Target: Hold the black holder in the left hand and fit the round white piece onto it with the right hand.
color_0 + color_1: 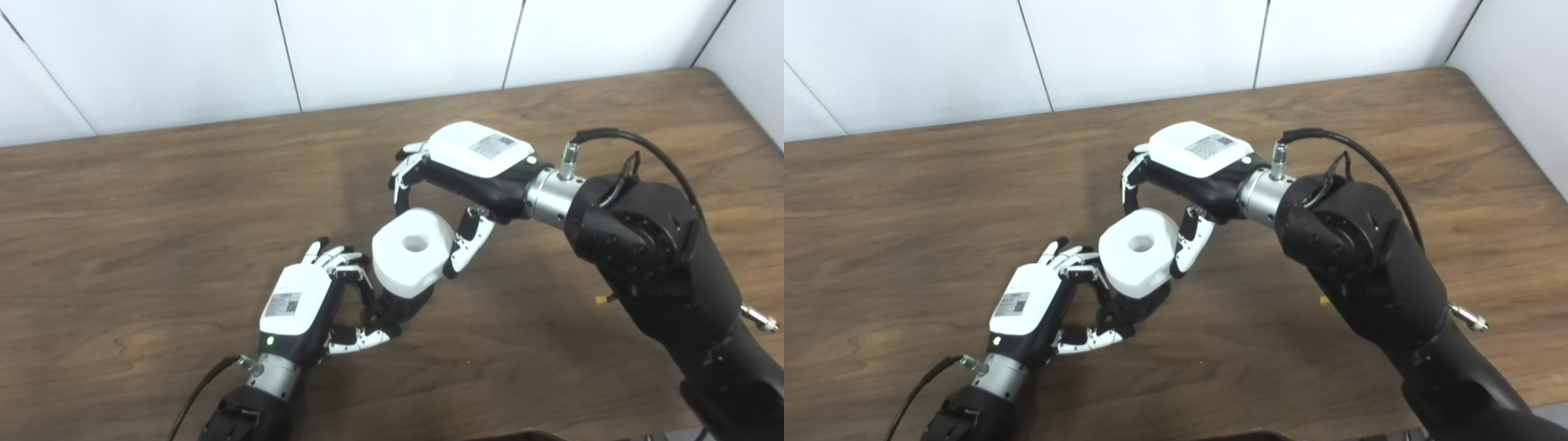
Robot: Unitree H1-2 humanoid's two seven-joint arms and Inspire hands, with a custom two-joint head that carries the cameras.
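Gripping the holder (pixel 392 309) between fingers and thumb, the left hand (pixel 306 303) sits low over the table (pixel 153 202), toward its near edge and a little left of the middle. Only a dark stub of the holder shows, under the white piece (pixel 411 255) and partly hidden by the fingers. That piece, round with flattened sides and a hole in its top face, sits on the holder's upper end, tilted slightly; how far it is seated cannot be told.

The right hand (pixel 471 168) reaches in from the right, palm down, above and just behind the piece. Its fingers (pixel 401 177) curl down at the piece's far side and its thumb (pixel 468 245) lies against the piece's right side. It is loosely spread around the piece; whether the fingers actually press on it cannot be told.
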